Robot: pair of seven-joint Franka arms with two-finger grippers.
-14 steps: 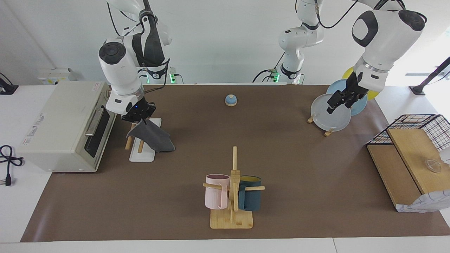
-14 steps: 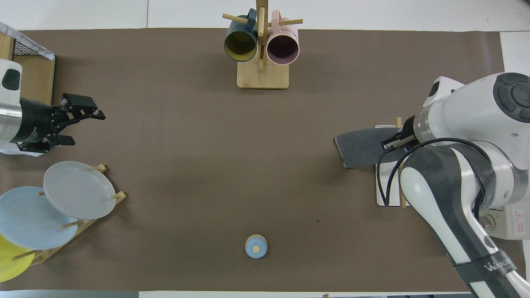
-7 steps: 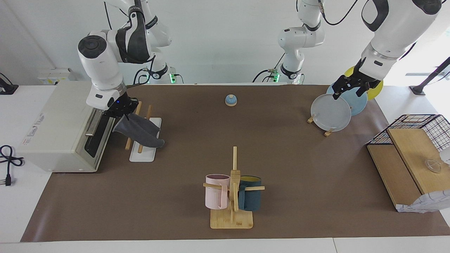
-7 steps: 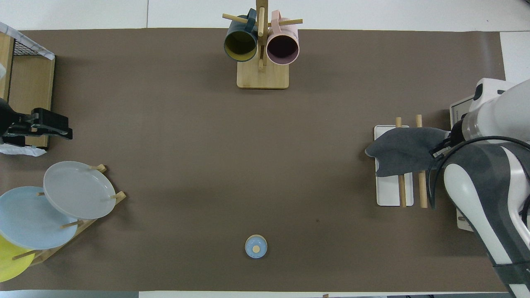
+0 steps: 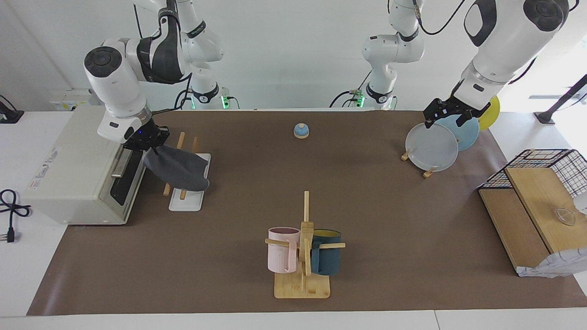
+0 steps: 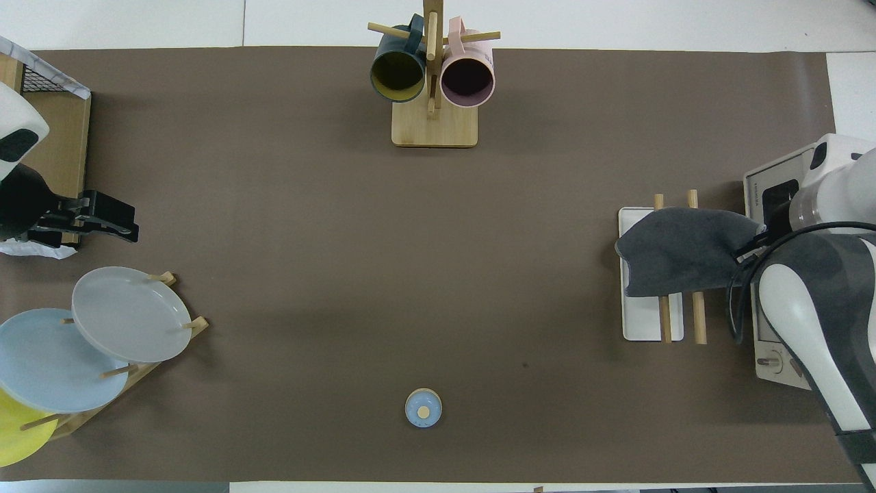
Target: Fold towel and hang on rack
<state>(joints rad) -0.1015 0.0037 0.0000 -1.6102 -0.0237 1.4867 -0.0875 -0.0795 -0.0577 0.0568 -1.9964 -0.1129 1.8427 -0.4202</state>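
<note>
The towel (image 5: pixel 176 167), dark grey face up, lies draped across both wooden rods of the rack (image 5: pixel 185 201); its free end hangs over the white base toward the table's middle. My right gripper (image 5: pixel 149 142) is shut on the towel's edge, over the gap between the rack and the toaster oven. In the overhead view the towel (image 6: pixel 684 250) covers the rods' middle, the rack (image 6: pixel 643 325) shows beneath it, and the right gripper (image 6: pixel 756 239) holds the towel's edge. My left gripper (image 5: pixel 451 114) is open and empty in the air beside the plate stand; it also shows in the overhead view (image 6: pixel 113 222).
A toaster oven (image 5: pixel 78 165) stands right beside the rack at the right arm's end. A peg stand with two mugs (image 5: pixel 302 256) is at the table's middle, farthest from the robots. A plate stand (image 5: pixel 433 146), a wire basket with wooden boards (image 5: pixel 536 192) and a blue bell (image 5: pixel 301 131) are also here.
My right gripper has moved toward the toaster oven, pulling the towel across the rack's rods. My left gripper has risen and shifted slightly beside the plates.
</note>
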